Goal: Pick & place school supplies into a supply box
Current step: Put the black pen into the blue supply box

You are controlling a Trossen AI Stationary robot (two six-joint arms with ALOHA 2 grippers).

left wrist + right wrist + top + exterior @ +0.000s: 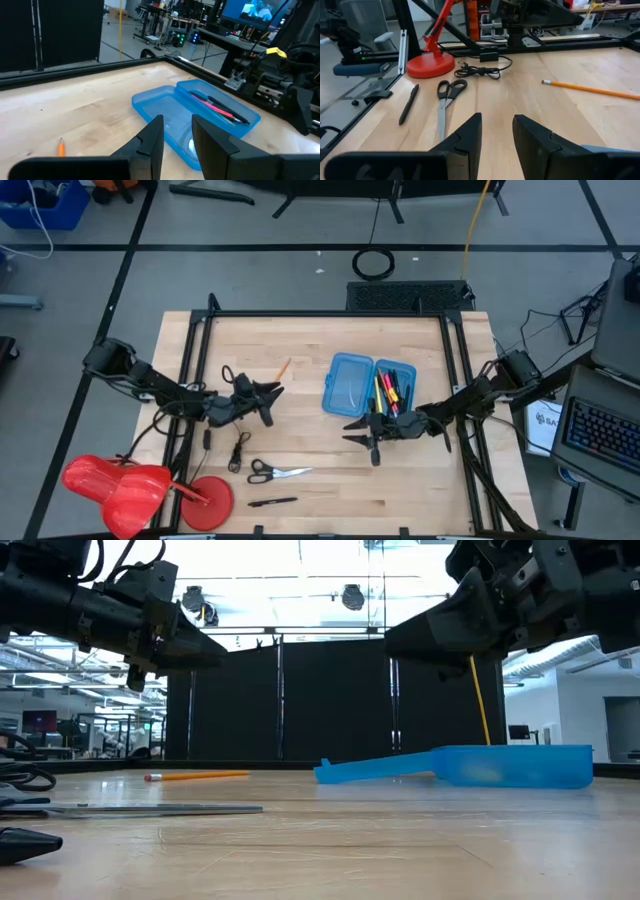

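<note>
The translucent blue supply box [349,385] lies open on the table, and pens and pink, yellow and orange markers [391,390] fill its right half. An orange pencil [283,367] lies to the box's left. The black-handled scissors [275,472] and a black pen [272,502] lie near the table's near edge. My left gripper [272,405] hovers open above the table left of the box, pointing at it [177,132]. My right gripper [360,440] hovers open just near of the box, facing the scissors [445,102] and pen [408,104].
A looped black cable [238,448] lies left of the scissors. A red plastic object with a round base [205,500] stands at the near left corner. A black metal frame [330,313] rims the table. Bare wood [330,470] lies between the scissors and the right arm.
</note>
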